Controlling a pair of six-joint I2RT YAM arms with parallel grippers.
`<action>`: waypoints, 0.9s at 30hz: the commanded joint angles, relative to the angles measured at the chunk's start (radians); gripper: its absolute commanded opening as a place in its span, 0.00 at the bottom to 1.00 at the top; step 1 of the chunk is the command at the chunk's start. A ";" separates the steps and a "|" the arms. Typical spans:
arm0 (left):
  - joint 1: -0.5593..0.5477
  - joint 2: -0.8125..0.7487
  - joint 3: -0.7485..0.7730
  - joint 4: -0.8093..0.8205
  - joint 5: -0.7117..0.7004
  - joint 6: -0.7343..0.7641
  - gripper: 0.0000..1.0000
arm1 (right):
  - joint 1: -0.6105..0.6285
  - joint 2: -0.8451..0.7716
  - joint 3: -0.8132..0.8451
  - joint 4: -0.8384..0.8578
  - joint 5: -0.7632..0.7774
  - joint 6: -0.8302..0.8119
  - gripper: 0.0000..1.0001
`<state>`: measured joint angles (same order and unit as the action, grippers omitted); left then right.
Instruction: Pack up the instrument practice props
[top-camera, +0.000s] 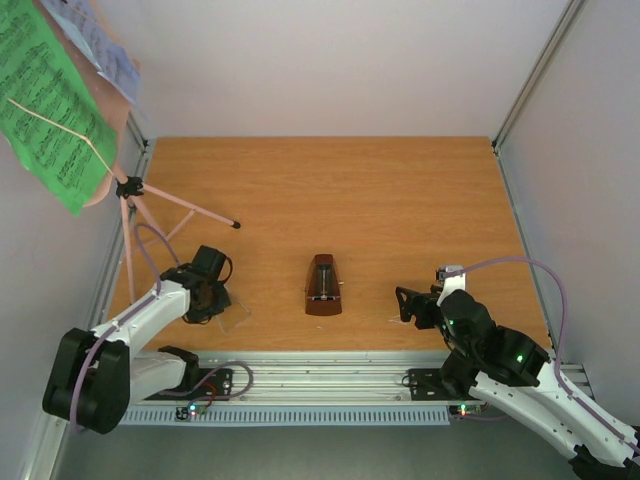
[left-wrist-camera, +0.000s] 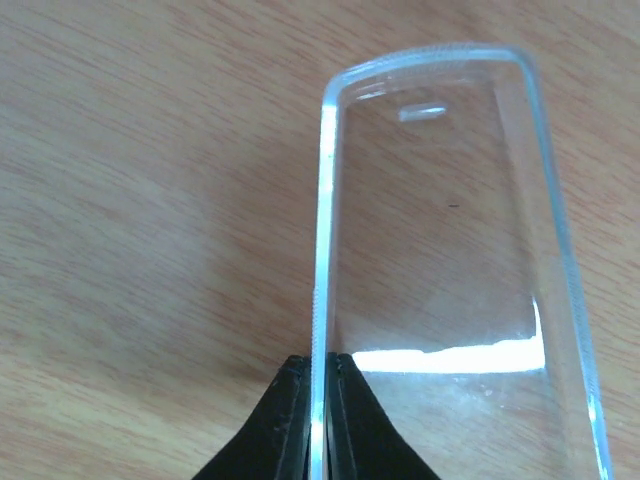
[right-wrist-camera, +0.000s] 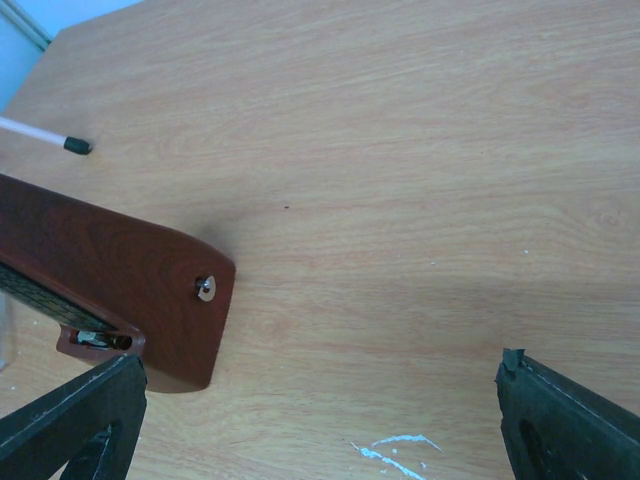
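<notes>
Left fingers (left-wrist-camera: 298, 400): pinched narrow on one long side wall of the clear cover (left-wrist-camera: 440, 250), one finger inside the wall and one outside. That thin rim looks like the only part a narrow grip can catch on a slippery shell.
Clear cover: down on the desk (top-camera: 400, 200) just beside the left arm, well apart from the metronome (top-camera: 322, 285).
Metronome: uncovered at mid-desk between the two arms, its open face towards the near edge. The spot seems to lie within reach of both arms.
Right fingers (right-wrist-camera: 560, 420): spread wide and holding nothing, raised over the desk just beside the metronome's base. They are probably poised to steady the body while the cover goes on.
Music stand (top-camera: 130, 188): at the far left corner, tripod legs spread, one leg reaching towards the middle; not yet folded.
Sheets: the green sheet (top-camera: 50, 100) and a white sheet (top-camera: 100, 40) behind it rest on the stand's top, not yet gathered.
Step in hand: likely fitting the cover back on the metronome.
Risk: the edge grip leaves the shell free to pivot or slip as it lifts.
</notes>
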<state>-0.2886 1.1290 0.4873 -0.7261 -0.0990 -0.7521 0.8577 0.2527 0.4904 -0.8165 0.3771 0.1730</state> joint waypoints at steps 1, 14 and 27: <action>-0.003 0.040 0.014 0.013 0.036 0.011 0.04 | 0.001 -0.009 -0.004 -0.013 0.015 0.015 0.96; -0.007 -0.139 0.052 0.040 0.208 0.070 0.01 | 0.002 0.039 0.038 0.058 -0.117 -0.046 0.98; -0.154 -0.377 0.172 0.167 0.465 0.136 0.00 | 0.001 0.102 0.211 0.110 -0.397 -0.098 0.99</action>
<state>-0.4202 0.8253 0.6117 -0.6548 0.2375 -0.6655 0.8577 0.3473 0.6613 -0.7647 0.1516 0.0990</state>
